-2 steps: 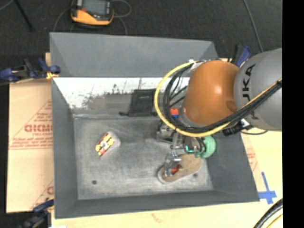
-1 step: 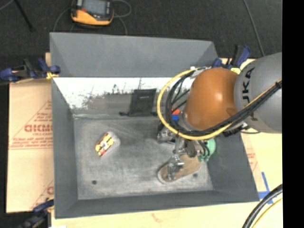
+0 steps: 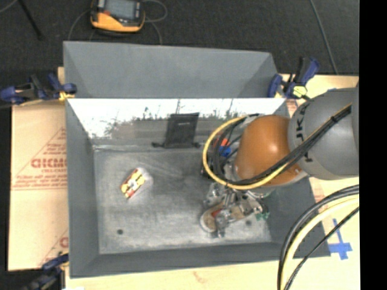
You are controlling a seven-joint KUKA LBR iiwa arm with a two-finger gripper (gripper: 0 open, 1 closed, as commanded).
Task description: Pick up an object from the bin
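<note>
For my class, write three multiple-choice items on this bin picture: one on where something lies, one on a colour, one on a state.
1. Where does the small striped block lie?
A under the gripper; B on the left part of the floor of the bin; C on the rim.
2. What colour is the flat thing at the back wall?
A green; B pink; C black.
3. In what state is the striped block?
A lying loose; B lifted off the floor; C stacked on another thing.
Key: 1 B, it lies at the left, apart from the gripper at the right. 2 C, it shows dark against the grey wall. 3 A, it rests alone on the floor.
</note>
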